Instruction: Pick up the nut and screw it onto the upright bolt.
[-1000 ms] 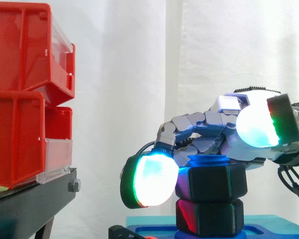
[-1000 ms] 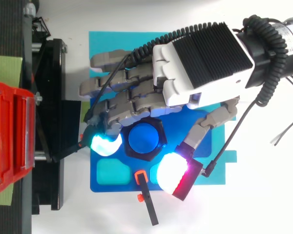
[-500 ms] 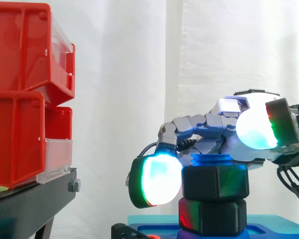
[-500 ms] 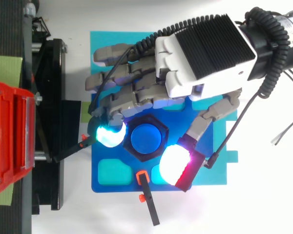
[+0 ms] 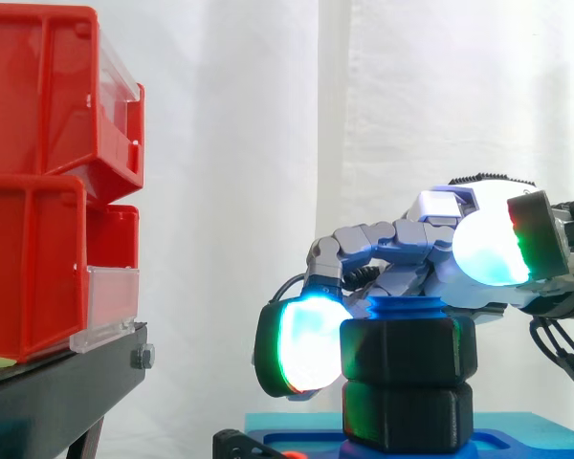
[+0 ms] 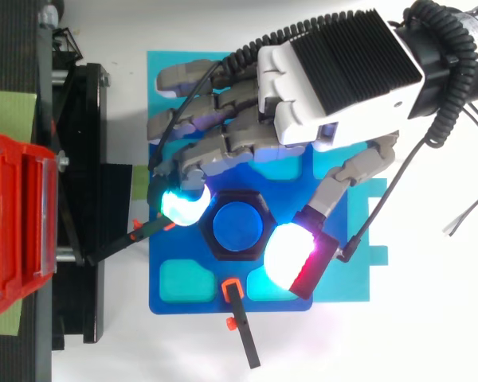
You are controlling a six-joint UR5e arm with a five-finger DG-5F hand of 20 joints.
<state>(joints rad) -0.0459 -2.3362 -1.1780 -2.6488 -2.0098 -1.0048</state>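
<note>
A black hex nut (image 5: 408, 352) sits on the upright blue bolt (image 6: 237, 226), whose top pokes out above it (image 5: 402, 308). Below the nut is a second black hex block (image 5: 407, 416) on the blue base plate (image 6: 183, 298). My hand (image 6: 334, 76) reaches over from the right, fingers curled down around the nut. A cyan-green fingertip (image 6: 182, 207) presses the nut's left side (image 5: 306, 346). The white-red thumb pad (image 6: 287, 255) is held above and to the right of the nut. The nut's rim (image 6: 264, 208) shows between them.
Red bins (image 5: 38, 182) are stacked on a black stand (image 5: 57, 382) at the left, close to the fingers. A teal mat (image 6: 163, 64) lies under the base plate. A black tool with orange tips (image 6: 240, 326) lies at the plate's near edge.
The hand has turned about the bolt and the nut has rotated with it. Its flats now line up with the hex block below. The cyan fingertip has closed in on the nut.
</note>
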